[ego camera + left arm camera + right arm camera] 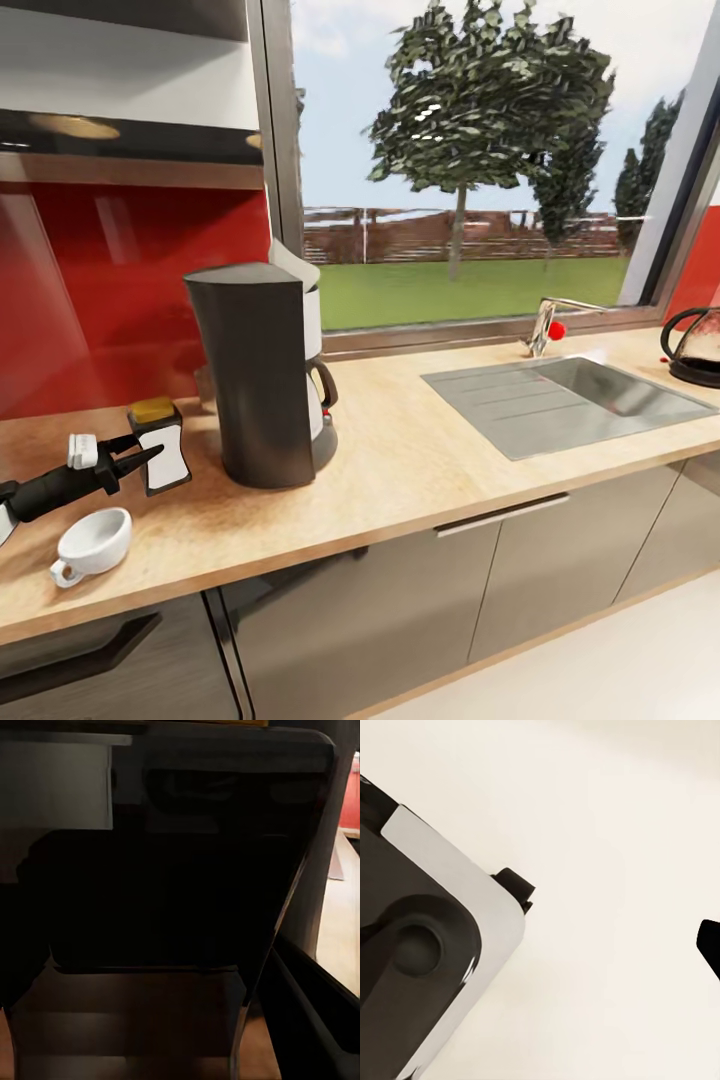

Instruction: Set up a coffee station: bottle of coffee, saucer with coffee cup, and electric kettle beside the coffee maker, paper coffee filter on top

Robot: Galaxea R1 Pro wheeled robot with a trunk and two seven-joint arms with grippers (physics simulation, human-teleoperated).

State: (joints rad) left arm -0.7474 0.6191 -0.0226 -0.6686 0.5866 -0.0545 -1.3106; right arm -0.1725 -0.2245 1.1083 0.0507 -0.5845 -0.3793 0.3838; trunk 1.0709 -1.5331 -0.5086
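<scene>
One coffee maker (pixel 262 375), dark grey, upright on the wooden countertop (pixel 420 470), left of centre in the head view. A white paper coffee filter (pixel 293 264) sticks up from its top at the back edge; the maker's body hides the filter's lower part. A glass carafe with a dark handle (pixel 323 385) sits in the maker's right side, mostly hidden.

At 9 o'clock from the maker, just beside it: one bottle of coffee (pixel 160 443), black with a white label and yellow-brown cap, tilted. The left gripper (pixel 130 462) is at the bottle, dark fingers pointing toward the maker. I cannot tell whether the fingers clamp the bottle or only lie against it; contact is hidden. The left wrist view is nearly black: a dark glossy panel, the bottle's side (pixel 195 870), very close, detail unreadable.

At 7 o'clock from the maker, near the counter's front edge: one white coffee cup (pixel 92 545), standing upright, handle toward the front.

Far off at 3 o'clock, against the picture's right edge: one electric kettle (pixel 695 347), glass with black base, cut off by the frame. Between it and the maker, one steel sink (pixel 560 400) with one tap (pixel 548 322).

Right wrist view: pale floor (pixel 607 810), and part of the robot's own base (pixel 427 960). Right hand's spread: cannot tell.
</scene>
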